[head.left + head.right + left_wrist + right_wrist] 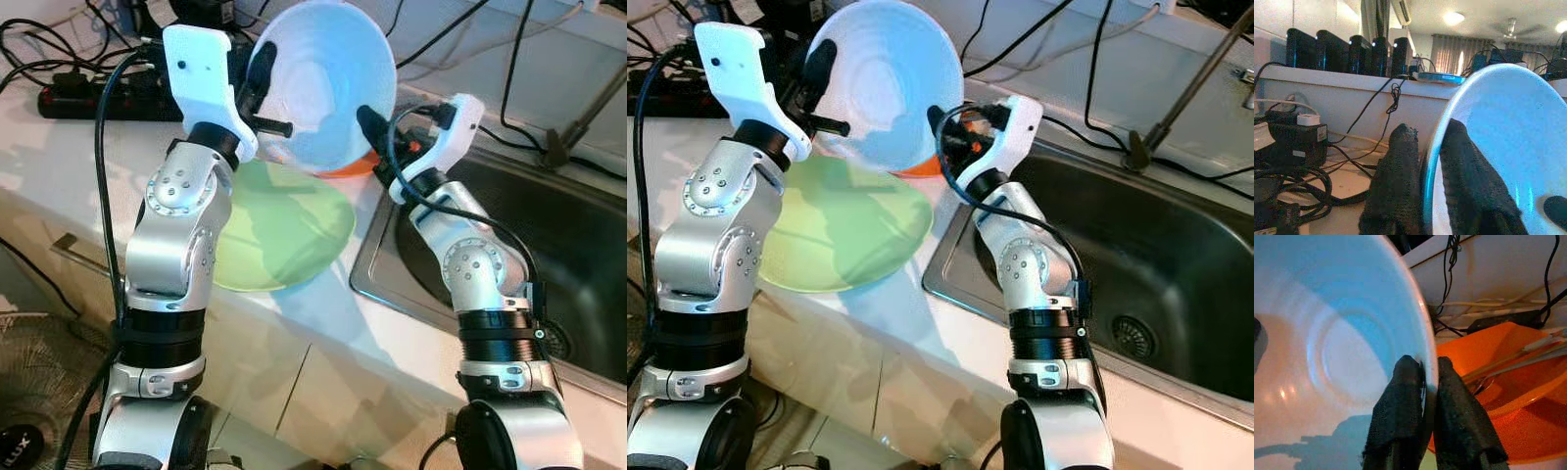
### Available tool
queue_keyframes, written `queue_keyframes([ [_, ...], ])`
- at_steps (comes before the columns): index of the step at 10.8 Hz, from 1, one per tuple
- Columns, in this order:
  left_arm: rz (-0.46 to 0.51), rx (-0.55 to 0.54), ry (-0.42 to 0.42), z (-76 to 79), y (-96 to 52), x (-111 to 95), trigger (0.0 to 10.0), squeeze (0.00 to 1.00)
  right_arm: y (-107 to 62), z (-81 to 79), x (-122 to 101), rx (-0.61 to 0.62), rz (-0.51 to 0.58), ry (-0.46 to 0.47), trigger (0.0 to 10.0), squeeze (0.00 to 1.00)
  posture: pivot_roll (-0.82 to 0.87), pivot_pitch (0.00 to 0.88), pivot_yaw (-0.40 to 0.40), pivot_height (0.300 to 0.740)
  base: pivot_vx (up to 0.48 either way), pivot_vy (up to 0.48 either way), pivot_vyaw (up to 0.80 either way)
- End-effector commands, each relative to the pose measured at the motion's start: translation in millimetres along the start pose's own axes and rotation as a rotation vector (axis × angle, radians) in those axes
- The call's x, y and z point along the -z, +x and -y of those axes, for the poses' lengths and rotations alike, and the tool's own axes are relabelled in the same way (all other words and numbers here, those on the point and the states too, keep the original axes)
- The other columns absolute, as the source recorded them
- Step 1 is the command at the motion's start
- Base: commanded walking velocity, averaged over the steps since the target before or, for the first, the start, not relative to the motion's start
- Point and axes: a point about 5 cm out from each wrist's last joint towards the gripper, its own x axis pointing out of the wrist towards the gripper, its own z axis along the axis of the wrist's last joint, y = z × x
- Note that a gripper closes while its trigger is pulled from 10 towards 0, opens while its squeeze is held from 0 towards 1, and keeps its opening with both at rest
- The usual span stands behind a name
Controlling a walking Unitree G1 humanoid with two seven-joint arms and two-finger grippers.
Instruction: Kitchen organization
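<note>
Glossy pale-blue round bowl (328, 83), rim pinched by L hand (1422, 196) & R hand (1425, 416).

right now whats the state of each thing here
blue bowl: held up, tilted on edge
left pincer: shut on bowl rim
right pincer: shut on opposite rim
green plate: flat on counter, empty
orange plate: on counter, holding utensils
sink: no water visible

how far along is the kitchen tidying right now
Done: nothing visibly put away yet. In hand: the light blue bowl is tilted in the air, the left gripper and right gripper each pinching its rim. Left: the green plate and the orange plate with utensils sit on the counter beside the sink.
</note>
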Motion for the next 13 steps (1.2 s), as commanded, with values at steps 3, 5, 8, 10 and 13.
queue_keyframes([
  [3,0.059,0.045,0.009,9.2,3.5,-12,10.0,1.0,-0.6,0.7,2,0.003,-0.019,-0.015,0.0,0.0,0.04,0.055,-0.146,0.74,0.0,0.0,0.0],
  [5,0.061,0.044,0.018,9.4,3.5,-12,10.0,1.0,-0.5,2.6,1,0.02,-0.012,-0.014,0.0,0.0,0.04,0.056,-0.147,0.74,0.0,0.0,0.0],
  [8,0.072,0.041,0.023,9.1,3.7,-13,10.0,0.0,-0.8,16.6,-15,0.119,0.07,0.005,0.0,0.0,0.04,0.055,-0.147,0.74,0.0,0.0,0.0],
  [10,0.072,0.053,0.017,10.9,3.0,-12,10.0,0.0,-4.7,32.3,-33,0.227,0.173,0.019,0.0,0.0,0.04,0.051,-0.147,0.74,0.0,0.0,0.0],
  [13,0.069,0.065,0.015,12.2,2.5,-11,10.0,0.0,-21.2,61.0,-69,0.442,0.382,0.003,0.0,0.0,0.04,0.05,-0.148,0.74,0.0,0.0,0.0],
])
